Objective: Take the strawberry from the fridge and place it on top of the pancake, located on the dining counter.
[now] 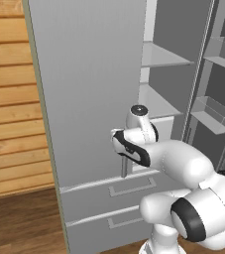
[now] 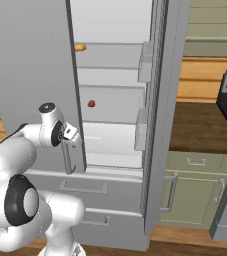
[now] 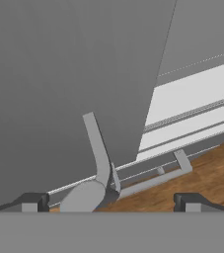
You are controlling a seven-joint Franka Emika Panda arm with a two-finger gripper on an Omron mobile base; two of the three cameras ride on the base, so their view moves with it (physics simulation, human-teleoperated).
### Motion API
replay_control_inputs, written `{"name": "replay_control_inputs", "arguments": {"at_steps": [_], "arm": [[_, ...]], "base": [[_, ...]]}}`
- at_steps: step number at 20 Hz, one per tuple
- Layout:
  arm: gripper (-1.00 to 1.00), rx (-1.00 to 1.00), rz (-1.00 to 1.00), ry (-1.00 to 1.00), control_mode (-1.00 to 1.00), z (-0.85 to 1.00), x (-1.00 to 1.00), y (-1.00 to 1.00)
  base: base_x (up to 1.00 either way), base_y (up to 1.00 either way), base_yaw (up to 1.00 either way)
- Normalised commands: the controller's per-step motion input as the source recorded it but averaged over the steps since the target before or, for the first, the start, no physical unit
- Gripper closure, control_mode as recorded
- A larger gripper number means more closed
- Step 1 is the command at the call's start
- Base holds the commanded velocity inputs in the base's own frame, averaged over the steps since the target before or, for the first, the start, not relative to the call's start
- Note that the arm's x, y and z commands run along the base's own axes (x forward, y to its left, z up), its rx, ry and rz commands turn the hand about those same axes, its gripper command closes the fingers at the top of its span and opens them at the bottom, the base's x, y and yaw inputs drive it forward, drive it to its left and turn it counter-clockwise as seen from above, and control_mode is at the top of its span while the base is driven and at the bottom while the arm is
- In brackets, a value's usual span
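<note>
Wood-plank wall flanked the fridge; its right door stood swung wide, the left door closed or nearly so. The strawberry sat alone on a middle shelf, an orange-yellow food item one shelf higher. Your gripper hung low beside the left door's free edge near its bar handle, jaws spread wide and holding nothing. To do this reach well, you likely needed to lift the hand to shelf height and swing it right, past that door edge, before going in. The shelf above left a shallow slot; door bins crowded the right side. Open room lay straight ahead of the berry.
</note>
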Motion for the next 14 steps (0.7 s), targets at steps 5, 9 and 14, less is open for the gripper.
{"name": "replay_control_inputs", "arguments": {"at_steps": [5, 9, 14], "arm": [[-1.0, 0.0, 0.04, 0.0, -1.0, -0.15, 0.14, 0.07], [-1.0, 0.0, 0.08, 0.0, -1.0, -0.09, 0.1, 0.0], [-1.0, 0.0, 0.07, -0.01, -1.0, -0.07, 0.09, 0.0]], "base": [[0.0, 0.0, 0.0], [0.0, 0.0, 0.0], [0.0, 0.0, 0.0]]}}
